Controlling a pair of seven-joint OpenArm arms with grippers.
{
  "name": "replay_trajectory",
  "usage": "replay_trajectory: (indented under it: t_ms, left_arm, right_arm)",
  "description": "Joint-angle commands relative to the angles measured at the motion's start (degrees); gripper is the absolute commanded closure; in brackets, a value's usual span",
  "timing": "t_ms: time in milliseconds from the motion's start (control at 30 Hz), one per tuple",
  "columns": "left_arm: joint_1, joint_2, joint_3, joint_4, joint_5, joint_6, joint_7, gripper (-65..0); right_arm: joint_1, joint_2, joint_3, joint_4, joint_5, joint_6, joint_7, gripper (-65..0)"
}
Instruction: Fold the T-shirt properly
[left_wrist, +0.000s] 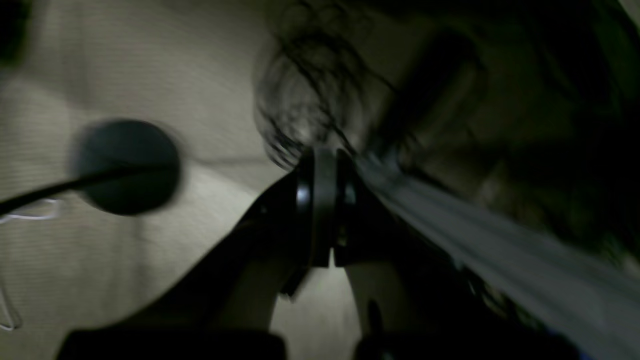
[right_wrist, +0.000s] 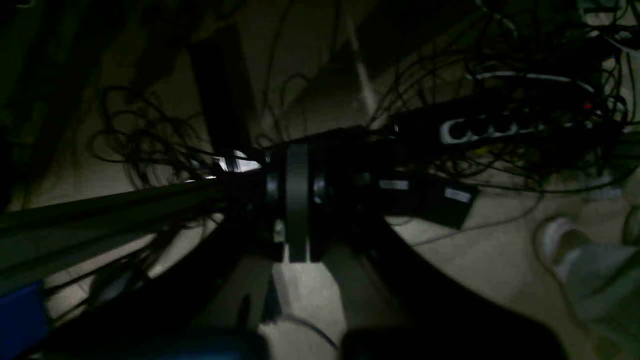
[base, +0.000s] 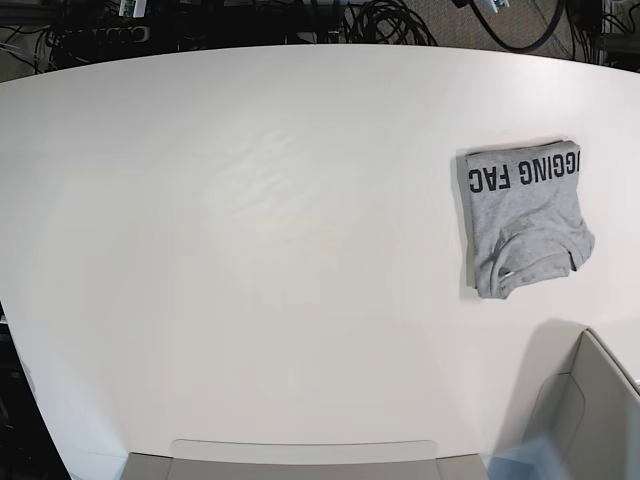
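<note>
A wide white table (base: 250, 250) fills the overhead base view. On its right side, well away from the centre, lies the T-shirt (base: 525, 218), a heather-grey garment folded into a compact, roughly square packet. Black block capital lettering runs along its upper edge, printed upside down from this view, and the ribbed collar shows near the lower edge of the packet. The shirt lies flat, with nothing touching it. At the bottom right corner of the base view a pale grey open bin enters the picture, blurred at its lower edge, and a flat grey strip (base: 300, 458) runs along the bottom edge. Dark cables (base: 385, 20) lie beyond the far edge of the table. The left wrist view is dim and blurred: the left gripper (left_wrist: 325, 207) shows as two dark fingers pressed together with no gap, holding nothing, and behind it are a pale floor (left_wrist: 150, 75) and a round dark base with a thin rod (left_wrist: 125, 167). The right wrist view is also very dark: the right gripper (right_wrist: 296, 202) has its fingers meeting as well, with nothing between them, and behind it are tangled cables (right_wrist: 150, 140), a power strip (right_wrist: 480, 129) and a long dark rail (right_wrist: 100, 215).
</note>
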Motion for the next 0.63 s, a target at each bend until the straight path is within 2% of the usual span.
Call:
replay_trajectory:
  t_ms: [0,33,167,200,233,267,300,367,433,533,600]
  left_arm:
    - [-0.3,-1.2,1.0,-2.7,1.6,-0.2,-1.1,0.0]
    - [-0.9,-2.0,1.7,-5.5,3.5,2.5,-2.0,0.0]
    - [-3.7,-5.5,5.9,-18.5,10.3,19.9,-5.6,0.0]
    - [-4.7,-6.4,7.4,-21.1,11.9,24.0,-5.7,0.0]
    - [-5.5,-7.3,8.8,-23.7,13.2,27.8,-5.6,0.0]
    - [-6.2,-7.6,9.9,-25.3,14.3,30.4,-5.6,0.0]
    - [-6.9,-8.0,11.0,-25.3,15.0,32.7,-5.6,0.0]
    - [-8.1,-8.2,12.5,-25.3,16.1,36.1,-5.6,0.0]
    - [-8.6,-8.0,13.3,-25.3,16.1,37.0,-5.6,0.0]
    - [-8.9,-7.8,13.2,-25.3,16.1,36.8,-5.6,0.0]
    - [-9.0,-7.7,13.2,-25.3,16.1,36.8,-5.6,0.0]
  right_arm:
    - [1.5,1.5,2.4,-1.9,-1.8,0.5,1.4,0.0]
    - [3.4,2.0,4.1,-4.2,-4.4,0.5,1.5,0.0]
    - [10.2,5.9,12.0,-14.5,-16.3,0.1,1.1,0.0]
    - [11.7,7.0,14.2,-17.5,-19.5,-0.9,1.0,0.0]
    - [13.0,8.1,15.9,-20.5,-23.3,-3.7,1.0,0.0]
    - [13.7,8.8,17.1,-22.7,-26.6,-7.0,1.0,0.0]
    - [14.5,9.5,17.6,-24.8,-30.4,-11.9,1.0,0.0]
    - [15.9,10.8,17.5,-28.8,-38.8,-25.4,-0.3,0.0]
    - [17.8,11.2,17.5,-31.8,-46.4,-36.1,-2.4,0.0]
    - [19.8,11.0,17.5,-34.1,-56.0,-47.3,-5.0,0.0]
    - [21.0,10.7,17.6,-34.6,-60.0,-51.7,-7.0,0.0]
